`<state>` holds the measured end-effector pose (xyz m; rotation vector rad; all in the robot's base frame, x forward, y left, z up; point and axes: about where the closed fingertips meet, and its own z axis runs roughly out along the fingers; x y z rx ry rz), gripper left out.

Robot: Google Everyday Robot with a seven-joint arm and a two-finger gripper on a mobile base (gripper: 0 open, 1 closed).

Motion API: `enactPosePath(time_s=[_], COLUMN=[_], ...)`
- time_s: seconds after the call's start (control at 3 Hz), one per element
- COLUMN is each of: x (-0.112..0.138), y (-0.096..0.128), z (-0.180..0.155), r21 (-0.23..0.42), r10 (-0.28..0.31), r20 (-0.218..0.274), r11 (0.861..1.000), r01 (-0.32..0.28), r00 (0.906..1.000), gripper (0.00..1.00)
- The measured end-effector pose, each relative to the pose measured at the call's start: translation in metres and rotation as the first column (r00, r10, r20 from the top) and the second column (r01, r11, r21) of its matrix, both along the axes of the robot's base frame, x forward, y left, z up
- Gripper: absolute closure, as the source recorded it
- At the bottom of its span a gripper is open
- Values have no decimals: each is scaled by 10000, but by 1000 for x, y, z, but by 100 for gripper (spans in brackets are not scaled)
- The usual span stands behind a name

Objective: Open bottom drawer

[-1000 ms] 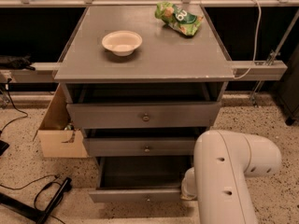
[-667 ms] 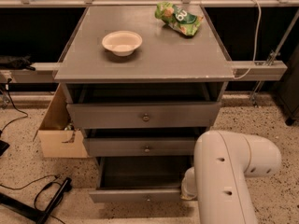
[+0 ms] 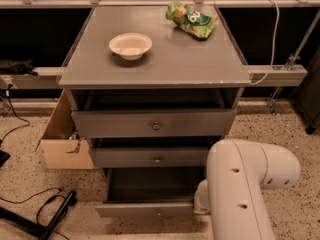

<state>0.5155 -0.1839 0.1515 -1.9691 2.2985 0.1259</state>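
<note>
The grey cabinet (image 3: 155, 69) has three drawers. The bottom drawer (image 3: 145, 209) is pulled out toward me; its dark inside (image 3: 150, 184) shows and is empty. Its flat front has a small round knob (image 3: 159, 213) at the centre. The middle drawer (image 3: 155, 158) and the top drawer (image 3: 154, 124) each stand out a little. My white arm (image 3: 245, 184) fills the lower right, and its wrist (image 3: 201, 199) reaches down at the right end of the bottom drawer's front. My gripper is partly hidden behind the arm there.
A white bowl (image 3: 130, 45) and a green snack bag (image 3: 191, 18) lie on the cabinet top. An open cardboard box (image 3: 62, 139) stands against the cabinet's left side. Black cables and a stand leg (image 3: 45, 219) lie on the speckled floor at lower left.
</note>
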Motion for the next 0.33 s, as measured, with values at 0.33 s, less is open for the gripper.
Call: enactPosePath(time_s=[0.33], x=[0], y=[-1], z=[1], r21=[-13], r10=[-29], r20=[28], r11=[10000], r01=[29], r00=[10000], gripper=[82])
